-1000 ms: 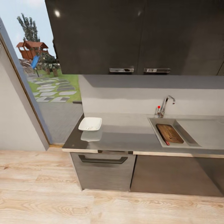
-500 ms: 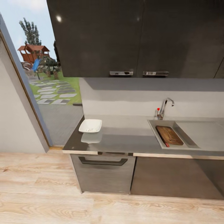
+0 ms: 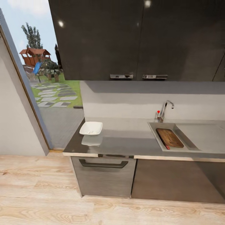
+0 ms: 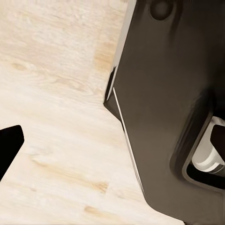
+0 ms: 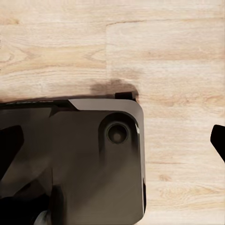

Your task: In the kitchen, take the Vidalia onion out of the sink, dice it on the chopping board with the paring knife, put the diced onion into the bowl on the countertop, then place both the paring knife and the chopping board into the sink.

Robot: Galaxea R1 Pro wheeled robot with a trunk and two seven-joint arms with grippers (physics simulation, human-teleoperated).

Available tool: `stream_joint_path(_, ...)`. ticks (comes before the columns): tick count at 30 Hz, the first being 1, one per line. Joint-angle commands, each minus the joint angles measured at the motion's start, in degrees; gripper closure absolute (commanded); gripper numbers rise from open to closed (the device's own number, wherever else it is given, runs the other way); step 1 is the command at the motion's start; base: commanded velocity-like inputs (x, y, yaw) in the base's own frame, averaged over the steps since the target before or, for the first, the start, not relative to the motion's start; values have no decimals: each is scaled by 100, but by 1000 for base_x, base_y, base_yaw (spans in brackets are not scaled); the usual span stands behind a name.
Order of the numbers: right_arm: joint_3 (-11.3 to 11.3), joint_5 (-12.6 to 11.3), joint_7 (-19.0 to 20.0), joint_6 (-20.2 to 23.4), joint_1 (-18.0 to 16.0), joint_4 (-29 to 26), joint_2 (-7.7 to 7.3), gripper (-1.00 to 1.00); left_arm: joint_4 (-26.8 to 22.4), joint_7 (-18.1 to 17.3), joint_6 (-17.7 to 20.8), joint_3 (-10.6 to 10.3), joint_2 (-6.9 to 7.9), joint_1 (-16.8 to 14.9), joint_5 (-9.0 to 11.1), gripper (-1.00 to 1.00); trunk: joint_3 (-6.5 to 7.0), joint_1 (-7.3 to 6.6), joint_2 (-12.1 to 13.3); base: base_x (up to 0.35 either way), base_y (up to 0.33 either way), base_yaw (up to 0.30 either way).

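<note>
Left gripper: in the left wrist view one dark fingertip [image 4: 9, 147] shows at the left edge, over pale wooden floor [image 4: 56, 93]; whether the gripper is open or closed cannot be told. The robot's dark base [image 4: 164, 108] fills the right half.

Right gripper: in the right wrist view dark finger parts show at the left edge [image 5: 9, 150] and right edge [image 5: 218, 138], well apart, so it stands open, holding nothing. The dark base [image 5: 89, 154] covers the lower left, wooden floor [image 5: 178, 56] the rest.

Head view, items:
- Countertop [image 3: 125, 142], grey, glossy, across the middle, over dark cabinets [image 3: 103, 175].
- Bowl [image 3: 91, 128], white, on the countertop, left of centre.
- Sink [image 3: 156, 132], right of centre; tap [image 3: 165, 110] with red knob [image 3: 158, 111] behind it.
- Chopping board [image 3: 169, 137], brown, lying inside the sink basin.
- Small red item [image 3: 167, 147] at the board's near corner; too small to identify.
- Upper cabinets [image 3: 137, 37], dark, top of frame.
- Window [image 3: 47, 62], upper left, garden beyond.
</note>
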Motion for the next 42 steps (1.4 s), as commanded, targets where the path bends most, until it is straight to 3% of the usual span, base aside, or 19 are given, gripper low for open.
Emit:
stream_joint_path(1,-52,50,19,-20,-4,5,-2,-100,-8,12,-7,-14,1,2,54,-100,-2,4,-11,0,0,0)
stream_joint_path(23,-55,43,29,-51,-5,4,-3,-100,37,12,-7,-17,-5,2,65,-100,200,4,-11,0,0,0)
stream_joint_path(29,-52,47,29,-65,-6,-3,-10,-100,460,12,-7,-18,-1,2,65,-100,215,4,-11,0,0,0)
stream_joint_path(34,-47,52,29,-72,-3,-6,-8,-100,1150,10,-1,-23,-11,2,70,-100,216,4,-11,0,0,0)
stream_joint_path(42,-61,40,37,-105,-3,-12,6,-100,1306,10,-7,-19,-8,2,69,-100,216,4,-11,0,0,0)
